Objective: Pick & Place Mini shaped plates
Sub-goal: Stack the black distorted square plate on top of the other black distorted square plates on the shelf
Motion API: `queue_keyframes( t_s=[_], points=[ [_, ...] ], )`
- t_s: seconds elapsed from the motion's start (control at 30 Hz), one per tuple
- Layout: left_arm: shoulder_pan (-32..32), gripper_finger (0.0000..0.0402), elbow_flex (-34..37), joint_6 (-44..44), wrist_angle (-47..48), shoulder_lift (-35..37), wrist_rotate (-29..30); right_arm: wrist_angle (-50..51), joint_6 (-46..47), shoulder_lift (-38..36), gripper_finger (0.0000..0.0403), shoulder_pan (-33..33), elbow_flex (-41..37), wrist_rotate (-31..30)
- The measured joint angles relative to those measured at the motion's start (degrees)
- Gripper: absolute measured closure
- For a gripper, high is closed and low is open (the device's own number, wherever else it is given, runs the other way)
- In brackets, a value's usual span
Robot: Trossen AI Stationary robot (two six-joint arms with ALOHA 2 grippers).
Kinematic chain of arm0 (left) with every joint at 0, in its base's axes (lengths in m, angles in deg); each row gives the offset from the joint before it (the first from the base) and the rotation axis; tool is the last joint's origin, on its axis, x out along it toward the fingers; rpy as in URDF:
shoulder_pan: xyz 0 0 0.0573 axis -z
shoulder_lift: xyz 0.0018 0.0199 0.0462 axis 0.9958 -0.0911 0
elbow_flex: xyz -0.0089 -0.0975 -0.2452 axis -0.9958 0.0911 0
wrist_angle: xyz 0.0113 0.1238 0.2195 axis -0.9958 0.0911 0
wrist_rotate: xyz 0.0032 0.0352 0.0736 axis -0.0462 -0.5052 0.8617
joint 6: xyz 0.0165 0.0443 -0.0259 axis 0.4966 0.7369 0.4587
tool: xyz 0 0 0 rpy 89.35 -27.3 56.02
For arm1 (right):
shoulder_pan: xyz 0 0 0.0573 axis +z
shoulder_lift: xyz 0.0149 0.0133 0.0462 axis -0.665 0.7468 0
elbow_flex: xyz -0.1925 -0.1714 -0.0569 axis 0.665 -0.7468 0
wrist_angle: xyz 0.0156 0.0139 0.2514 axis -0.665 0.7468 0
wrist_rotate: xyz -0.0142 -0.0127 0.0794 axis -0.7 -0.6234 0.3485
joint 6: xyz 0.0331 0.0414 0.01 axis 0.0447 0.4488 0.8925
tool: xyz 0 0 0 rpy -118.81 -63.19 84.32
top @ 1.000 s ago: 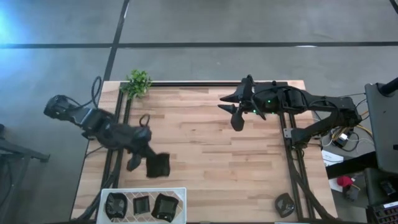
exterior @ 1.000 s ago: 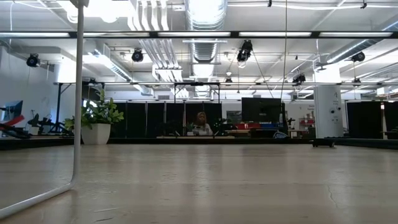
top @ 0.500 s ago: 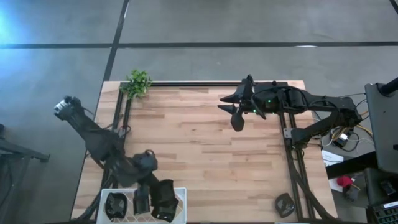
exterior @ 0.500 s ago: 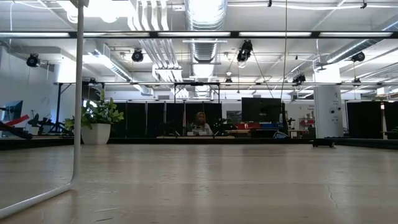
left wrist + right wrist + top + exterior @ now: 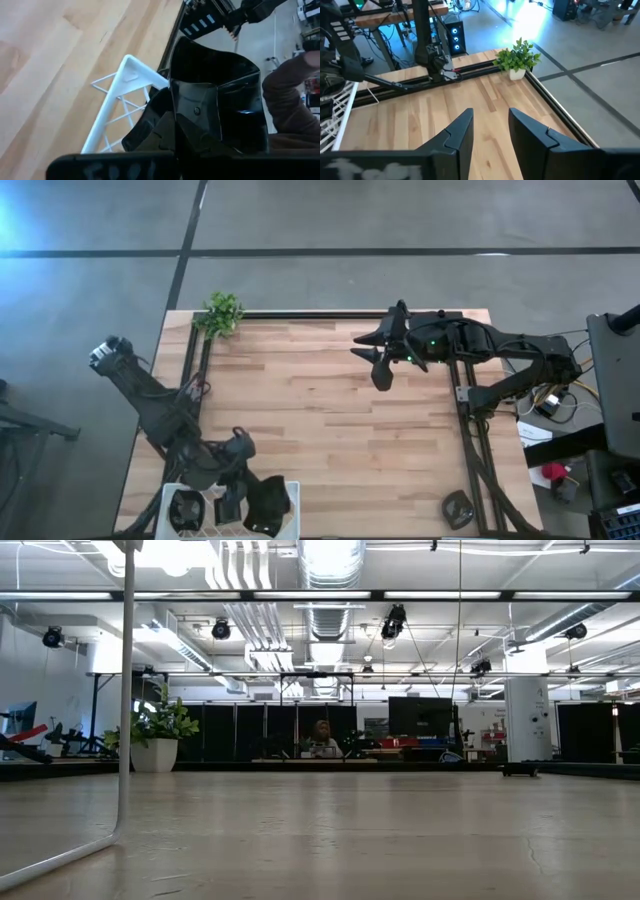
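Observation:
A white wire basket [image 5: 290, 486] stands at the table's near edge on the left, with glossy black mini plates inside, one of them petal-edged [image 5: 185, 509]. My left gripper [image 5: 240, 492] hangs over the basket, shut on another black mini plate [image 5: 266, 502]. In the left wrist view this plate [image 5: 215, 95] is to the right of the basket's corner [image 5: 131, 67]. My right gripper [image 5: 380, 370] waits open above the table's far right part, its fingers apart in its own view [image 5: 490, 127]. My left gripper pinches the mini plate between its two fingers at the plate's lower rim [image 5: 192, 125], coming from above and slanting toward the near edge. The plate stands on edge, its hollow side [image 5: 220, 85] toward the wrist camera, over the basket. Whether it touches the plates below cannot be told.
A small green plant [image 5: 222, 312] sits at the far left corner, also seen in the right wrist view as the plant [image 5: 519, 57]. Black rails [image 5: 465, 430] run along both sides. A dark round object [image 5: 457, 507] lies near the near right corner. Bare wood lies between.
My left gripper has carried the mini plate toward the table's near edge, from over the bare wood to over the white basket, and has come lower there. The plate has stayed in the hold. The right arm has kept still.

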Motion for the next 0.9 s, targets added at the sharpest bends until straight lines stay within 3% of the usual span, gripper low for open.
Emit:
queue_keyframes(
  t_s=[0.3,0.67,0.9],
  points=[
    [1.3,0.0401,0.3,0.5,0.3,-2.5,-1.1,0.0,-0.2,0.0,0.0288,0.0,0.0,0.0],
    [1.4,0.0401,0.3,13.4,0.4,-4.0,-7.6,0.0,-0.2,0.0,0.0295,0.0,0.0,0.0],
    [1.3,0.0401,0.4,21.4,0.3,-3.8,-7.8,0.0,-0.2,0.1,0.0298,0.0,0.0,0.0]
  ],
)
